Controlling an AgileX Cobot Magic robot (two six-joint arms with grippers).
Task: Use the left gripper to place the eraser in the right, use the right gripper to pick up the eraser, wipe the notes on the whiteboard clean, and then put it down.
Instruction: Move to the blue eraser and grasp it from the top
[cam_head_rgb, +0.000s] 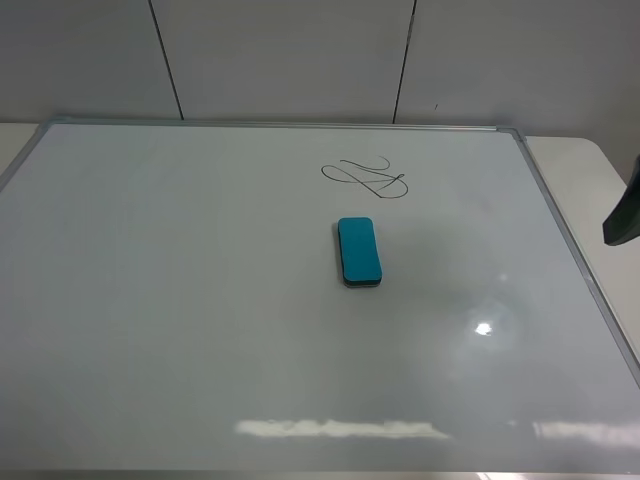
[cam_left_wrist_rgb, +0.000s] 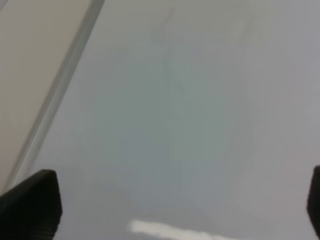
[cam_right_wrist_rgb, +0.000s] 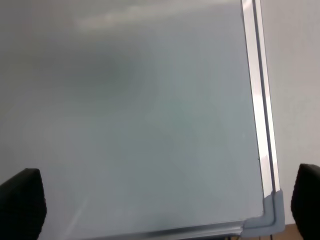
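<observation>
From where I stand the big glossy white whiteboard (cam_head_rgb: 150, 300), with its thin silver-grey frame, takes up nearly the whole cream table (cam_head_rgb: 570, 160) and lies flat. The black two-finger left gripper (cam_left_wrist_rgb: 172, 205) hangs over the board close to one frame edge, its fingers spread wide with nothing between them. The right gripper (cam_right_wrist_rgb: 165, 205) is just as wide apart and empty, poised over a rounded corner of the board. In the high view only a dark sliver at the right edge (cam_head_rgb: 622, 215) shows, probably part of that arm. The small teal rounded-rectangle eraser (cam_head_rgb: 359, 251) rests felt-side down near the middle of the board, its long side running roughly front to back. The thin black looping notes (cam_head_rgb: 365, 178) sit just beyond its far end, apart from it. I'd say the job is only starting, with the right gripper due to fetch the eraser. It should come straight down and close across the narrow width on the teal sides. Then it should lift clear rather than drag, and wipe the scribble clean with the eraser before putting it down. No tray, box or holder is in sight; the board carries only the eraser and the scribble.
</observation>
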